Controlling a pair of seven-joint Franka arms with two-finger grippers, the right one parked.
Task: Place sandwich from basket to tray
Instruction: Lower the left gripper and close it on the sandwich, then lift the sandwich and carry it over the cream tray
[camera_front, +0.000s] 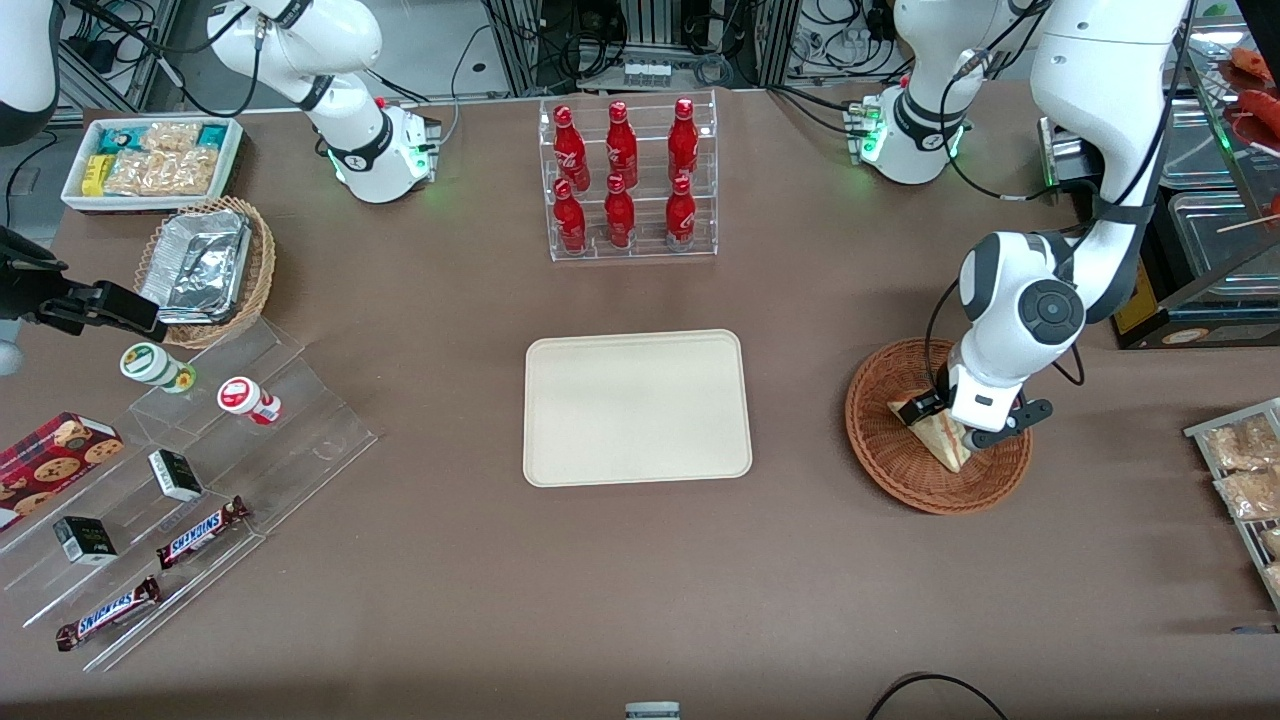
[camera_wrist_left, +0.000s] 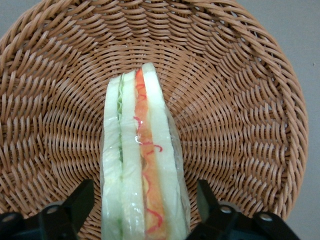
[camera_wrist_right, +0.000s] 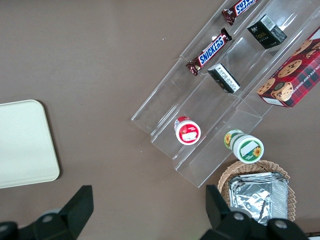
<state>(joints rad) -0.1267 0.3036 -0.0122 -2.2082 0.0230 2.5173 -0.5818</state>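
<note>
I see the left gripper (camera_wrist_left: 142, 210) lowered into the reddish-brown wicker basket (camera_front: 880, 440), which sits toward the working arm's end of the table. The wrapped sandwich (camera_wrist_left: 142, 165) stands on edge on the basket's floor (filling layers facing the wrist camera), lying between the two black fingers (camera_wrist_left: 80, 202). The fingers are spread, one on each flank, with a small gap either side. The cream tray (camera_front: 637, 407) lies at the table's middle, well apart.
</note>
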